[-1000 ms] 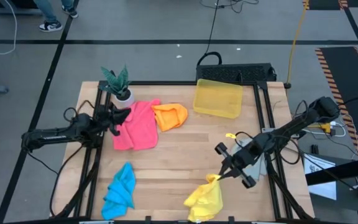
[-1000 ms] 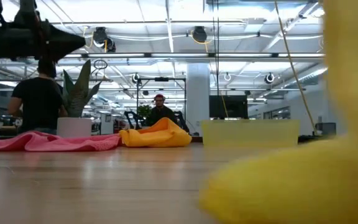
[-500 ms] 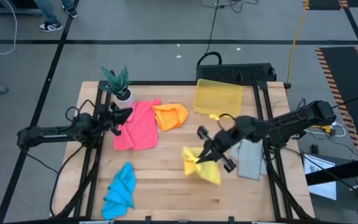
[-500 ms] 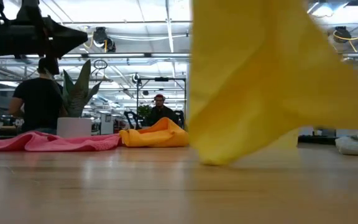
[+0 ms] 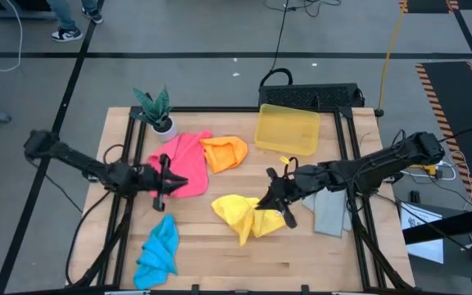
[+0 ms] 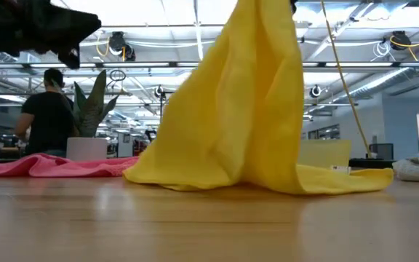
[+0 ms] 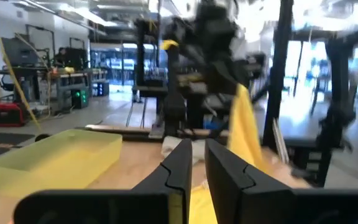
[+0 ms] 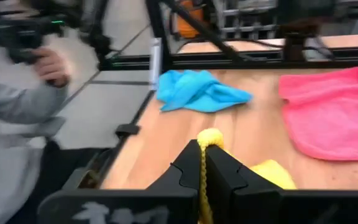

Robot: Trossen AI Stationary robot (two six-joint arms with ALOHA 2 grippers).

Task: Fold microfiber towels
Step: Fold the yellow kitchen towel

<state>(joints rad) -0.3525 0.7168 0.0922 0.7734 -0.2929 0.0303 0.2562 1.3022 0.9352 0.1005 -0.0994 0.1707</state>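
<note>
At table centre, rumpled yellow towel pinched in right gripper.

An overhead camera looks down at a slant over the whole table. A second sits at tabletop level, close to the yellow towel, facing the room. Both wrist cameras look along their fingers, sharing that towel.
</note>
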